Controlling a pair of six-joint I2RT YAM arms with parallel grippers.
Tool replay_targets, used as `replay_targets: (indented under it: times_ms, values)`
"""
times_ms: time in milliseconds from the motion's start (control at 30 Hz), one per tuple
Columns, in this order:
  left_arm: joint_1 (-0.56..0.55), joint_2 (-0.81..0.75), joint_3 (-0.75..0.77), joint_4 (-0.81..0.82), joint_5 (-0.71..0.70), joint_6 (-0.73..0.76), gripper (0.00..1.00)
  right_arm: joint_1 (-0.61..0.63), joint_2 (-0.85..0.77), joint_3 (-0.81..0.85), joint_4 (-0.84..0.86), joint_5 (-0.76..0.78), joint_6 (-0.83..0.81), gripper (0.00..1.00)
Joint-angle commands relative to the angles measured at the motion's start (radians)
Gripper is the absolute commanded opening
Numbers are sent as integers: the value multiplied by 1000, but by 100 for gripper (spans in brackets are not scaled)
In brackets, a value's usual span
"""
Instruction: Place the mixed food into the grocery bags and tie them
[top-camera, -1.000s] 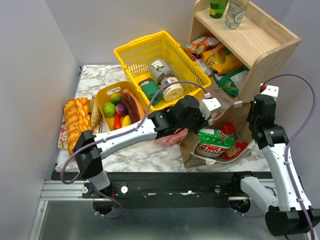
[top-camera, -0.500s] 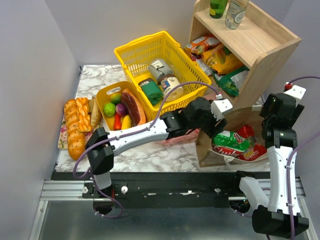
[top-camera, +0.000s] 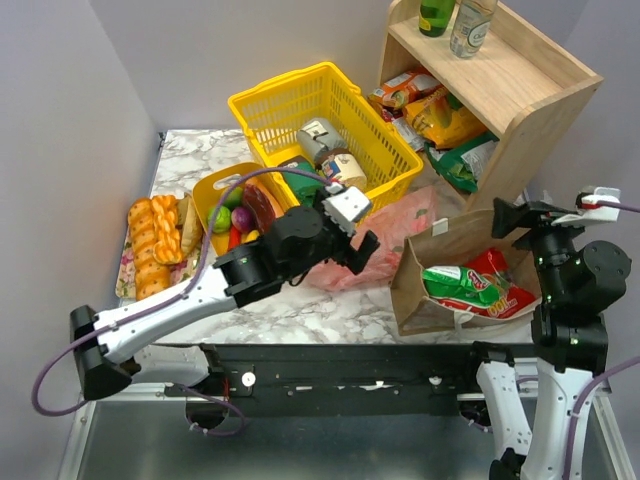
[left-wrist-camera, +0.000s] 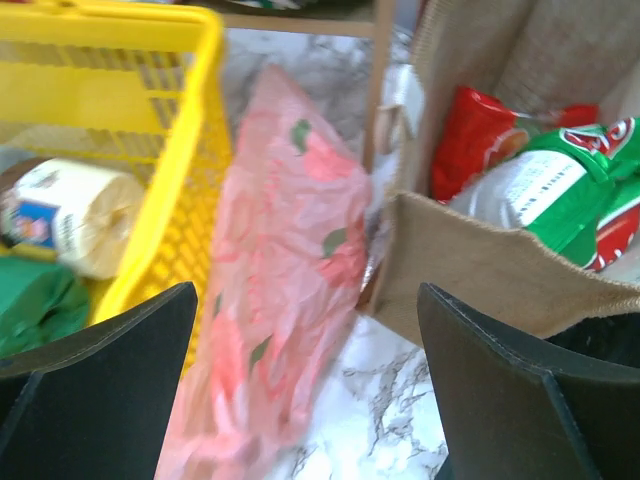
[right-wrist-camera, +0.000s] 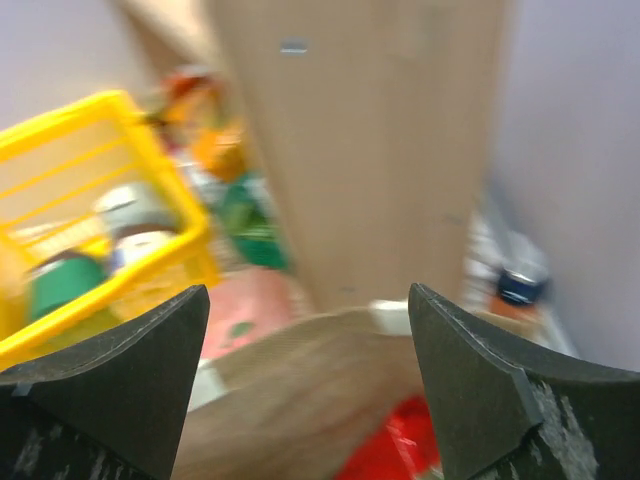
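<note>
Pink plastic bag (left-wrist-camera: 290, 250), just left of the brown paper bag (left-wrist-camera: 500, 275), faces the left gripper's (left-wrist-camera: 305, 292) empty, spread jaws. The right gripper (right-wrist-camera: 308, 295) gapes too, farther off.

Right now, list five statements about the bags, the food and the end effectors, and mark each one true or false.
1. The crisp packet lies inside the brown paper bag. True.
2. The pink plastic bag sits inside the yellow basket. False: it stands outside, between the basket and the paper bag.
3. The left end effector and the right end effector are both open, holding nothing. True.
4. The toy fruit is in the pink plastic bag. False: it lies in the yellow oval tub.
5. The tins lie in the yellow basket. True.
</note>
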Motion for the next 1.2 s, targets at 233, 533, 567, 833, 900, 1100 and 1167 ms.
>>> replay_targets:
  times_ms: [233, 533, 567, 833, 900, 1100, 1167]
  values:
    - [242, -275, -184, -224, -27, -329, 99, 24, -20, -168, 95, -484, 131, 83]
    - [256, -289, -256, -236, 94, -420, 99, 482, 100, -134, 100, -93, 126, 81]
    - [257, -290, -260, -228, 108, -428, 99, 515, 118, -138, 114, -72, 133, 81]
    - [258, -278, -319, -175, 94, -469, 98, 806, 287, -146, 175, 154, 152, 80]
    - [256, -255, -316, -170, 91, -451, 95, 836, 320, -142, 197, 173, 156, 80]
    - [256, -212, -313, -116, 115, -434, 87, 879, 386, -108, 197, 205, 148, 79]
    - [256, -202, -313, -101, 125, -434, 87, 879, 393, -103, 189, 212, 146, 79]
